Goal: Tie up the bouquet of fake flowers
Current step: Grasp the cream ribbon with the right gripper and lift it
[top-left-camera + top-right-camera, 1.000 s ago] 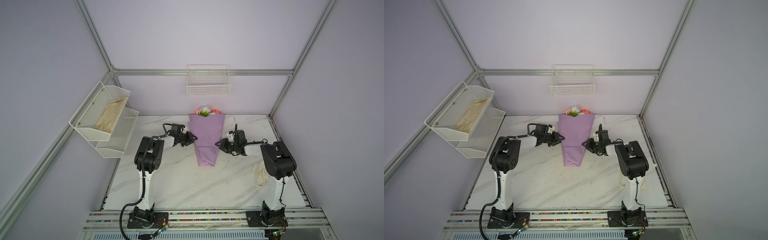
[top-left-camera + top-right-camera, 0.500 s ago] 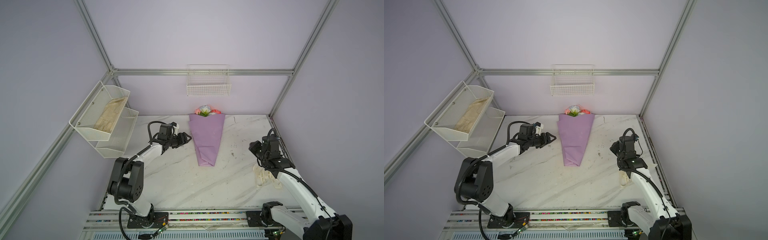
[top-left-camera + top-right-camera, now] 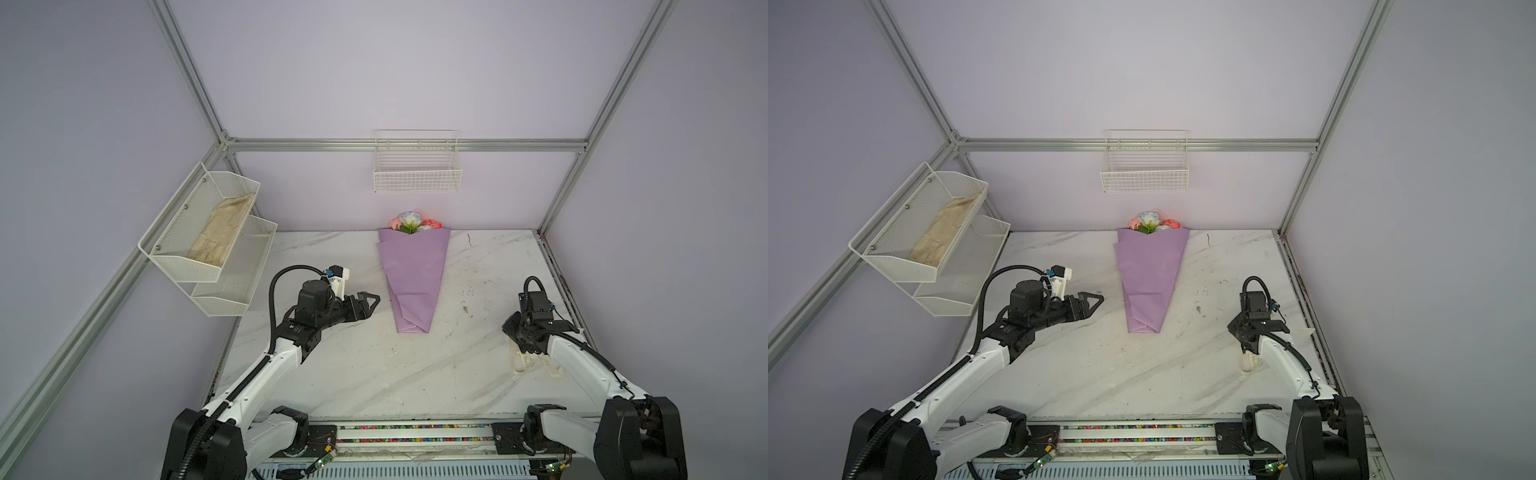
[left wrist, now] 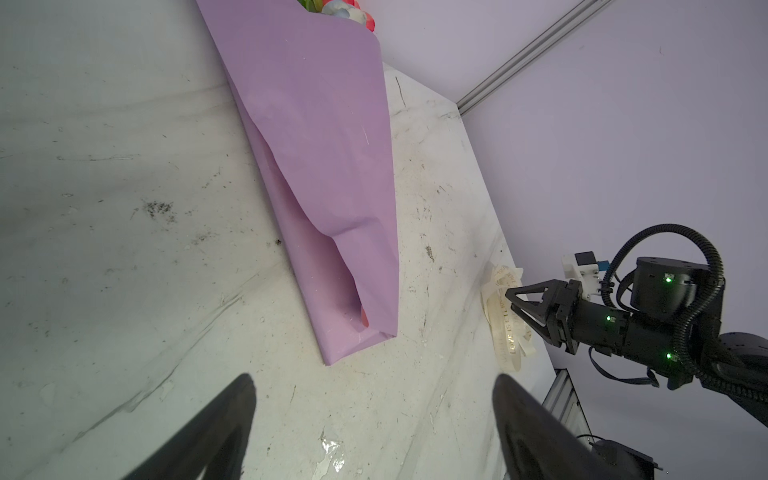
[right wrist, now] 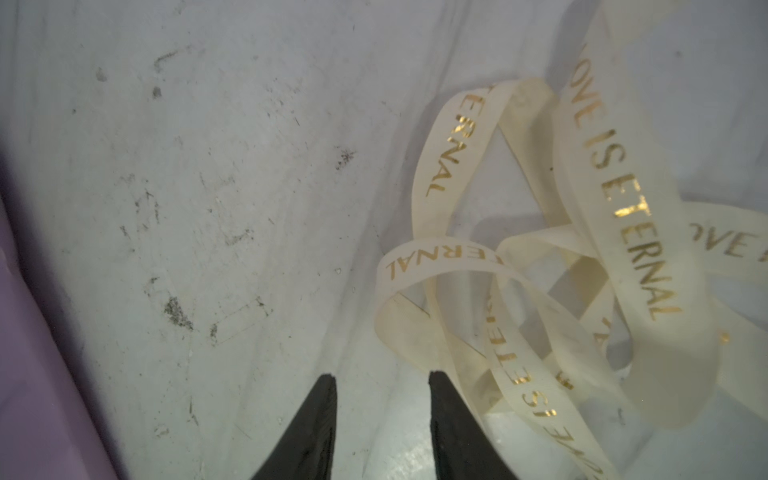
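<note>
- Left fingers (image 3: 369, 302) are spread wide with nothing in them. The right fingers (image 4: 510, 302) are only partly apart, and the wrist view shows bare tabletop (image 3: 478, 374) in the gap, so nothing is gripped as far as I can see.
- The bouquet of fake flowers (image 3: 413, 274) lies flat mid-tabletop, blooms by the back wall and folded narrow tip toward the arm bases. So the long axis runs front to back.
- The left fingers are close beside its lower half and aimed at it, so the left arm is way nearer. The right fingers are well apart, over by the right edge.
- The right fingers hang over a tangled cream ribbon (image 5: 615, 183), with one loop right next to a fingertip. My guess is the ribbon grab comes next.
- Gold print on the ribbon reads "LOVE IS ETERNAL".
</note>
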`<action>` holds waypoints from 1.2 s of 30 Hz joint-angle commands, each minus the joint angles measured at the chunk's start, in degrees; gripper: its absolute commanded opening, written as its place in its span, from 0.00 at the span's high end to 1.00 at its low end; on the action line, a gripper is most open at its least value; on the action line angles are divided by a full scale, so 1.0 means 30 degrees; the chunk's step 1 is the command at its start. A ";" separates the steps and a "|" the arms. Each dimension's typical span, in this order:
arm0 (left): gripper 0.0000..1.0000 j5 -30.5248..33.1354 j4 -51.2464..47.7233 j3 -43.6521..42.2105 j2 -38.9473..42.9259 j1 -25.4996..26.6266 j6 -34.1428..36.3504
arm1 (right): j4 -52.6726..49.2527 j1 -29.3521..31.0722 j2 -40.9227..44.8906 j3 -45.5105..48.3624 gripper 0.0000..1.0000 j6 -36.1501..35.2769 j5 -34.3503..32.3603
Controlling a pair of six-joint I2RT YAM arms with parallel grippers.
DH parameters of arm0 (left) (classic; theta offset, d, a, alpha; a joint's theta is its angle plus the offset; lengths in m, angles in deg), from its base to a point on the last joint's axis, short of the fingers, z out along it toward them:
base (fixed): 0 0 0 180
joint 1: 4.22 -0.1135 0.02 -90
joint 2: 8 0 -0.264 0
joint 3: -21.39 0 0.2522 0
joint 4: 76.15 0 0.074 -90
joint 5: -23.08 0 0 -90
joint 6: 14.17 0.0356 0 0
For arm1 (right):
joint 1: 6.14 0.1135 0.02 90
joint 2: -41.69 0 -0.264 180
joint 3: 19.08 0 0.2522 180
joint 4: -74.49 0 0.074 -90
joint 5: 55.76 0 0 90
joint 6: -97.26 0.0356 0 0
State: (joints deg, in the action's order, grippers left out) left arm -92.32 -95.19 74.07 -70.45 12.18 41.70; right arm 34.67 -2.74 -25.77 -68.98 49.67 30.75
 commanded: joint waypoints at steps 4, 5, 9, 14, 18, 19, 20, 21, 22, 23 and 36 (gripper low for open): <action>0.10 0.0603 0.0567 -0.0727 0.0254 -0.0150 0.0831 | 0.0674 -0.0078 -0.1163 -0.0460 0.58 -0.0603 0.0016; 0.09 0.0600 0.0498 -0.0628 0.0238 -0.0136 0.0830 | 0.0905 -0.0078 -0.1411 -0.0467 0.58 -0.0740 0.0139; 0.08 0.0825 -0.0071 -0.0316 0.0325 -0.0136 0.1062 | 0.1809 -0.0095 -0.2152 -0.0481 0.58 -0.1209 0.0026; 0.00 0.1714 -0.0544 -0.0363 0.1012 -0.0209 0.1224 | 0.2554 -0.0093 -0.3233 -0.0820 0.65 -0.2081 -0.0469; 0.00 0.2743 -0.0826 -0.0525 0.2249 -0.0253 0.1530 | 0.3109 -0.0137 -0.4204 -0.0969 0.68 -0.2663 -0.0692; 0.00 0.3081 -0.0704 -0.0663 0.2623 -0.0253 0.1520 | 0.3213 -0.0166 -0.4369 -0.1048 0.68 -0.2751 -0.0621; 0.00 0.3424 -0.0551 -0.0858 0.3036 -0.0281 0.1504 | 0.3141 -0.0192 -0.4642 -0.1177 0.70 -0.2785 -0.0600; 0.00 0.3674 -0.0385 -0.1060 0.3413 -0.0282 0.1505 | 0.3122 -0.0195 -0.4855 -0.1267 0.75 -0.2883 -0.0592; 0.00 0.4015 -0.0262 -0.1261 0.3897 -0.0282 0.1435 | 0.3125 -0.0195 -0.4961 -0.1334 0.80 -0.2971 -0.0523; 0.00 0.4295 -0.0135 -0.1513 0.4355 -0.0310 0.1390 | 0.3065 -0.0195 -0.4925 -0.1421 0.85 -0.3046 -0.0394; 0.11 0.0528 0.5609 -0.4690 0.7677 -0.0385 -0.0315 | 0.0792 -0.0195 0.2647 -0.5536 1.00 -0.6136 1.0836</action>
State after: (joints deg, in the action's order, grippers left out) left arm -84.26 -87.58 61.65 -47.77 11.18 41.35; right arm 40.22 -3.24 -20.72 -80.98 35.01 47.93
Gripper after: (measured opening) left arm 0.911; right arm 0.047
